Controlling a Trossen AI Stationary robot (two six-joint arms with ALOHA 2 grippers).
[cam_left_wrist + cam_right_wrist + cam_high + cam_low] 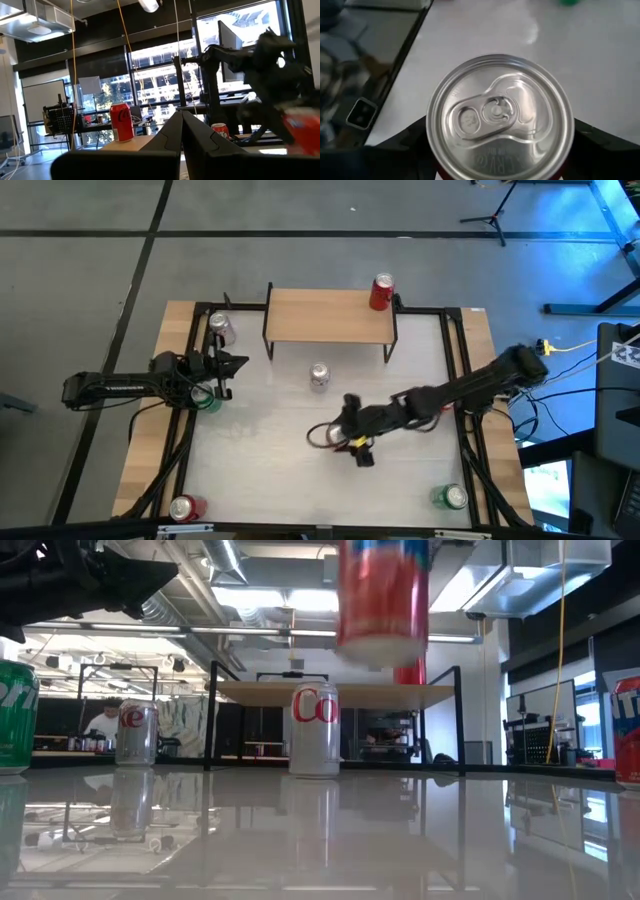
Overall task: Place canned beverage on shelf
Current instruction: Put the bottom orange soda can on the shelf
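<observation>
Held can [383, 600] red; shelf [330, 316] light wood.

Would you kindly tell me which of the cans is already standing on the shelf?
The red can at the right end of the shelf; the other cans stand on the table, except one held in the right hand.

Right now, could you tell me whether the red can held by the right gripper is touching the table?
Apart. In the low view the red can hangs high above the table, with clear space beneath its base. The right wrist view shows the right gripper clamped around it.

White table [270, 470] with shelf [330, 315], 6 standing cans; shelf bearing 1 red can [381, 292].
</observation>
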